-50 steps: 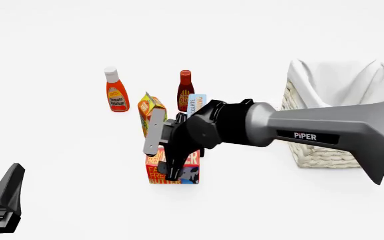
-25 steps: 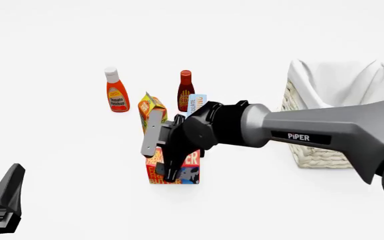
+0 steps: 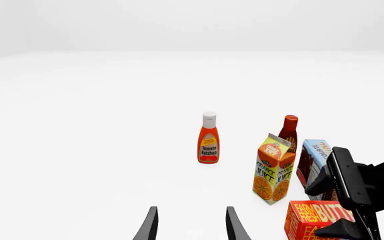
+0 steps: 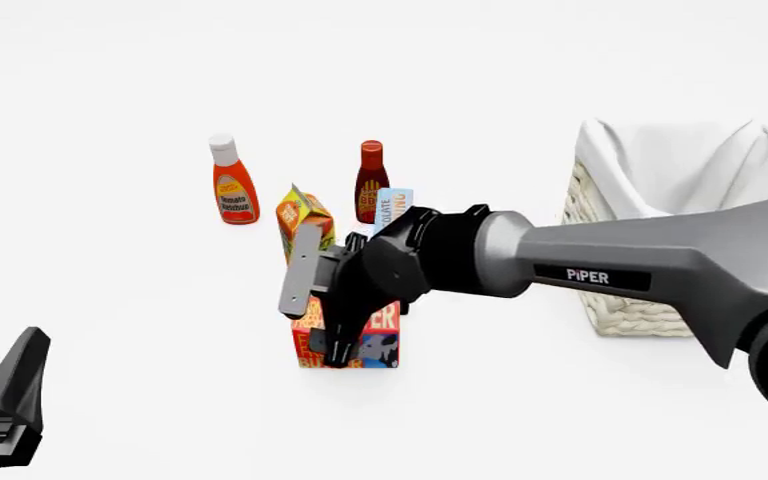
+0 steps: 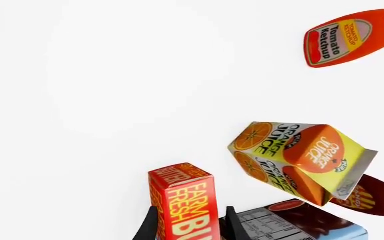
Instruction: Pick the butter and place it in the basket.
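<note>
Right hand [image 4: 335, 350] has lowered, straddling the butter [image 4: 371, 338].

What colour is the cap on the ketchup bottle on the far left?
White, on an orange-red ketchup bottle; it shows best in the left wrist view.

I work in a bare simulated scene, not a real room: a plain white table [image 4: 117, 330] merges into a white backdrop, and groceries stand on it, a ketchup [image 4: 233, 181], a juice carton [image 4: 301, 226], beside a basket [image 4: 651, 240].
</note>
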Tool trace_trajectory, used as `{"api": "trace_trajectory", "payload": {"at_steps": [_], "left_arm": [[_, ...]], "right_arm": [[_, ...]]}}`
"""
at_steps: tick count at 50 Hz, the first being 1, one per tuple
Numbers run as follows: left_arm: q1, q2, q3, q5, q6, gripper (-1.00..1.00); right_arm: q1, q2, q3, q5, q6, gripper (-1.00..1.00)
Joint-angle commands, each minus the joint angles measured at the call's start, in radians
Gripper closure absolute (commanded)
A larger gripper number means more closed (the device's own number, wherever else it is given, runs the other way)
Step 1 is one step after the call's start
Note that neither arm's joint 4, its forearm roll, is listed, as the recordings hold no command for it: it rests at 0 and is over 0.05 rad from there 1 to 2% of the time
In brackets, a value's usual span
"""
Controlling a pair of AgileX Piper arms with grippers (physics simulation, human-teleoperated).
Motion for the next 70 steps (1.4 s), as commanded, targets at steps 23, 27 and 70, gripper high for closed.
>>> {"api": "trace_trajectory", "payload": {"at_steps": [23,27,70], "left_arm": [[0.000,0.000,0.000,0.000,0.000,-1.00],[0.000,0.000,0.000,0.000,0.000,-1.00],[0.000,0.000,0.000,0.000,0.000,-1.00]], "right_arm": [[-0.009,0.028,-0.002,-0.015,-0.006,-1.00],[-0.010,0.030,-0.007,-0.013,-0.004,-1.00],[-0.014,0.093,-0.030,0.001,0.011,-1.00]]}}
